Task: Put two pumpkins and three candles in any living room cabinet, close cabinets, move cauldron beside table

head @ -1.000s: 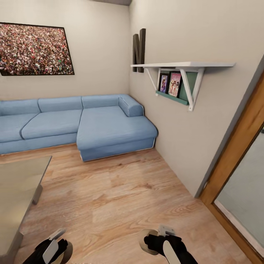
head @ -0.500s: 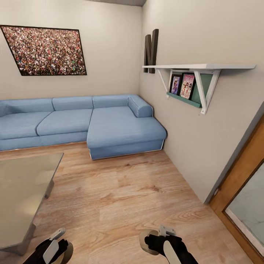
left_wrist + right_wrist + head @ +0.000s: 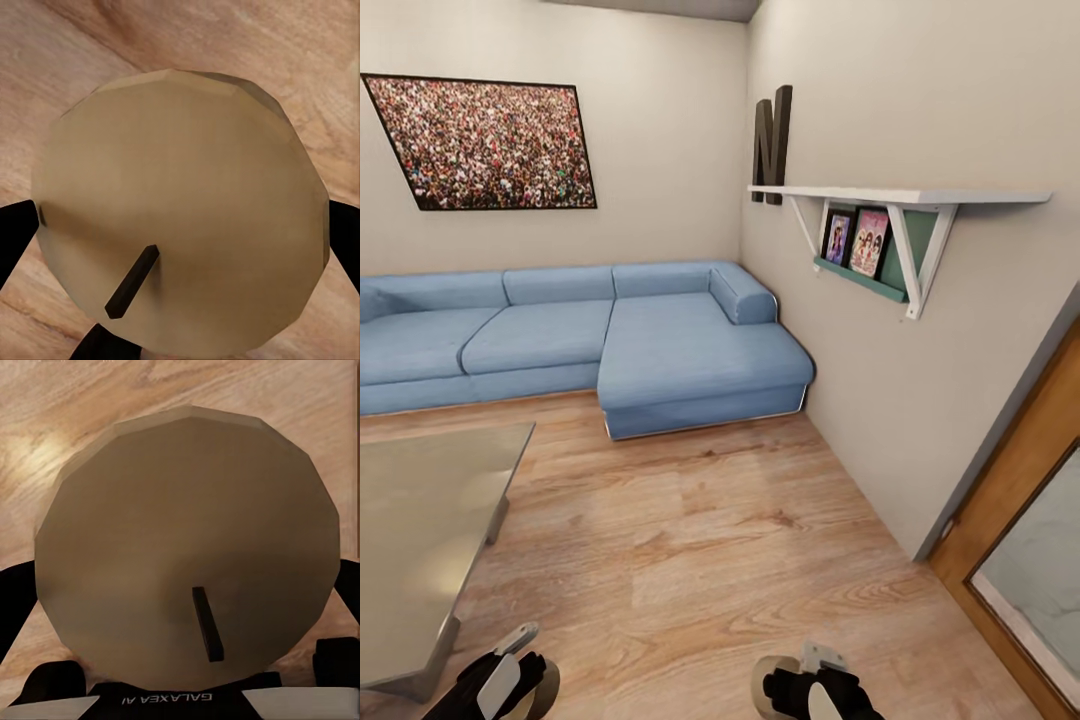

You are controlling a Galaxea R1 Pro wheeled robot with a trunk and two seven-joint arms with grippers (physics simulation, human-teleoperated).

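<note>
Head view looks down over a wooden floor (image 3: 710, 540) toward a blue corner sofa (image 3: 610, 335), which stands against the far wall and reaches into the room's corner. Above the sofa hangs a framed picture (image 3: 485, 143) of a dense crowd. On the side wall beyond the sofa's chaise end, a dark letter N (image 3: 771, 144) hangs at the far end of a white bracket shelf (image 3: 890, 200), and under that shelf small framed pictures (image 3: 856, 240) lean on a green ledge. Farther from the sofa along that wall is a wooden door frame (image 3: 1010, 480). A grey table (image 3: 420, 540) sits on the floor in front of the sofa's long side.

Nearest the camera, well away from the sofa, the left gripper (image 3: 510, 680) and the right gripper (image 3: 800, 685) hang low over the floor. Each holds a candle: the left wrist view shows a beige-tan candle (image 3: 180, 217) end-on, its dark wick pointing at the camera, with a black finger (image 3: 15, 240) pressed to each side, so the jaws are clamped on it. Right wrist view shows the other candle (image 3: 187, 562) likewise, wick visible, with black fingers (image 3: 15, 600) at both sides, jaws clamped on it. Bare floor lies behind both candles.
</note>
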